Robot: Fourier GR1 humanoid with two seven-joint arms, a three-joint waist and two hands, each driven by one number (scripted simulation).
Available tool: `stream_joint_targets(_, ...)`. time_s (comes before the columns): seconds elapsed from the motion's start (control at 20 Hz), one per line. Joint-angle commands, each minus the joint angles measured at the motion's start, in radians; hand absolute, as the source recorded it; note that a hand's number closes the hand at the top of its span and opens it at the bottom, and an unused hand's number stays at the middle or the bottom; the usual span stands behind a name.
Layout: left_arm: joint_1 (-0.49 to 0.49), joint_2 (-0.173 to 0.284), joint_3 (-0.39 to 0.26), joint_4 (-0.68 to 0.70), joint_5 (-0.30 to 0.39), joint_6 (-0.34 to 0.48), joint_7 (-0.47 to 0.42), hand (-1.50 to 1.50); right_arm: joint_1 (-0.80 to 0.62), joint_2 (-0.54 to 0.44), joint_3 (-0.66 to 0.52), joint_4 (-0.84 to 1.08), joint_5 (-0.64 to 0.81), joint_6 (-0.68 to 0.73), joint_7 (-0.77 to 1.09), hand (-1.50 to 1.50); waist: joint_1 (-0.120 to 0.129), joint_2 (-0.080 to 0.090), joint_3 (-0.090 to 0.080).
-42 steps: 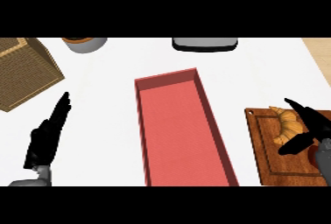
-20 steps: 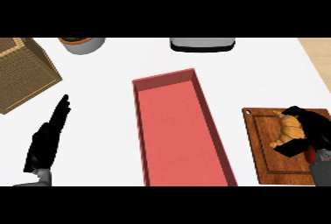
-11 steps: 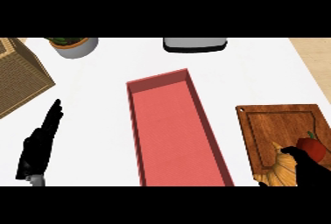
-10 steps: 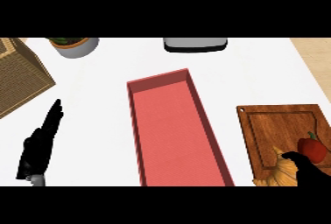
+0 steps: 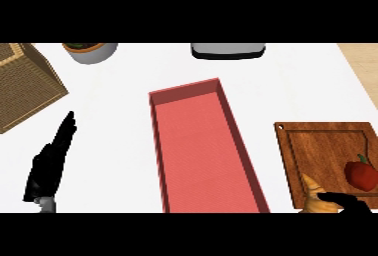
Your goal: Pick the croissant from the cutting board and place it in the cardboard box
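We curl our right hand [image 5: 347,202] round the croissant [image 5: 314,196] at the cutting board's [image 5: 325,145] near edge to lift it, left hand [image 5: 50,165] resting open-fingered.

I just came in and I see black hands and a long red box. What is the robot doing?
The robot's right hand is at the bottom right, curled against the croissant at the near end of the wooden cutting board. A red pepper sits on the board too. The long red box in the middle has nothing in it yet. The left hand rests open on the white counter, holding nothing.
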Motion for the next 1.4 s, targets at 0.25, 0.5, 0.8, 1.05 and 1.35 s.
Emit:
stream_joint_targets(0.25, -0.051, 0.002, -0.002, 0.019, -0.001, -0.014, 0.01, 0.0, -0.186, 0.089, 0.22, -0.196, 0.055, 0.12, 0.084, 1.5, 0.026, 0.009, 0.0)
stream_joint_targets(0.5, -0.021, -0.01, -0.016, -0.024, -0.004, -0.018, 0.023, 0.0, -0.483, 0.206, 0.281, -0.074, 0.129, 0.229, 0.301, 1.5, 0.038, 0.01, 0.0)
stream_joint_targets(0.8, -0.068, -0.005, -0.023, -0.054, -0.008, -0.036, 0.103, 0.0, -0.862, 0.209, 0.129, 0.088, -0.049, 0.36, 0.513, 1.5, 0.04, 0.011, 0.002)
stream_joint_targets(1.05, -0.08, 0.029, 0.024, -0.024, 0.018, -0.061, 0.066, 0.0, -1.01, 0.21, 0.087, 0.364, -0.156, 0.256, 0.544, 1.5, 0.043, 0.011, 0.002)
stream_joint_targets(1.35, -0.045, -0.02, -0.015, -0.029, -0.022, -0.022, 0.028, 0.0, -1.064, 0.21, 0.126, 0.65, -0.192, 0.081, 0.534, 1.5, 0.042, 0.01, 0.002)
